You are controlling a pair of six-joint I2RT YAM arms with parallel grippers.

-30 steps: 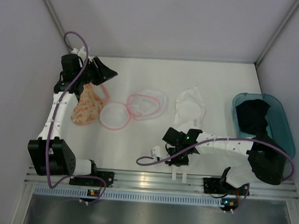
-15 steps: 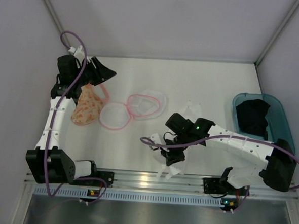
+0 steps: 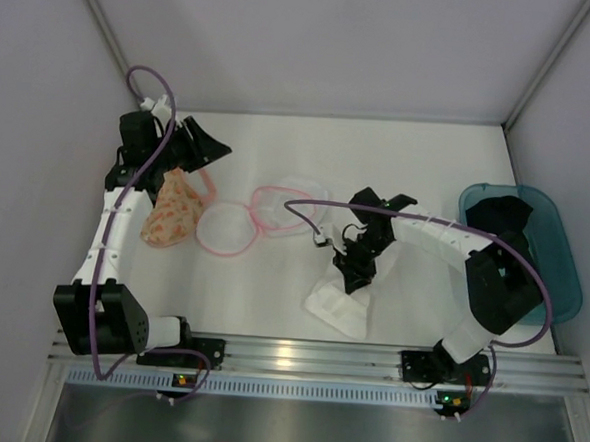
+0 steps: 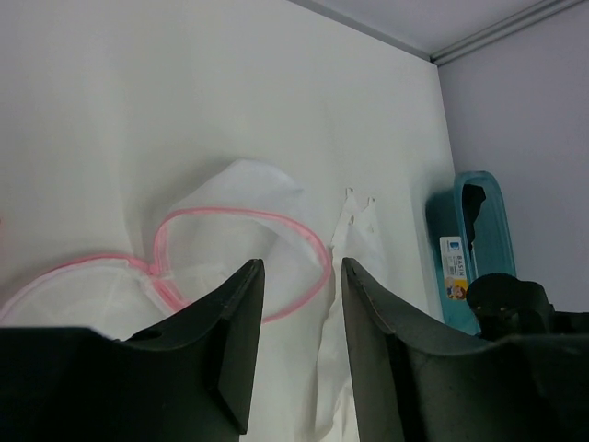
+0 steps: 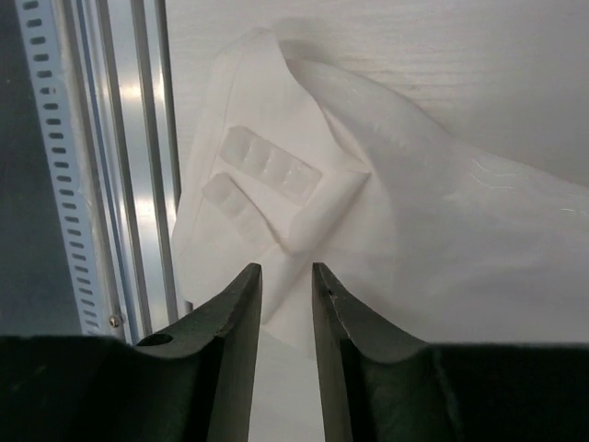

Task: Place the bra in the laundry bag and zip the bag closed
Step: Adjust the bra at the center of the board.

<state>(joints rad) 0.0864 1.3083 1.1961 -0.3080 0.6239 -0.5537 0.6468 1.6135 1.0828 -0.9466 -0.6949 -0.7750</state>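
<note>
From above, no writing can be read. The laundry bag [image 3: 170,211], a speckled orange-and-cream mesh with pink trim, lies crumpled at about 9 o'clock on the white table [image 3: 419,158]. The left gripper [image 3: 217,148] hangs just off its 12 o'clock end, and I cannot tell whether they touch. A black cloth, a limp heap, sits in the translucent teal plastic tub [image 3: 563,267] at 3 o'clock, well apart from the bag. Between them lies a plain white pouch [image 3: 224,229], spread open in two rounded halves with thin pink rims. At 6 o'clock the bra, a soft white cloth [image 3: 338,306], lies folded by the metal rail [image 3: 287,353], with the right gripper [image 3: 356,283] directly over its 12 o'clock edge. In the left wrist view the tub stands at 3 o'clock and bears a small white label [image 4: 453,276] with orange-yellow print too small to read. The smooth black fingers stand moderately apart with nothing between them, and the pouch shows through the gap. In the right wrist view the fingers are only slightly parted and grip nothing. Just past them is a rolled fold of the white cloth, which carries a stitched tab of padded rectangles. The cloth's 9 o'clock edge reaches the ribbed aluminium rail.
</note>
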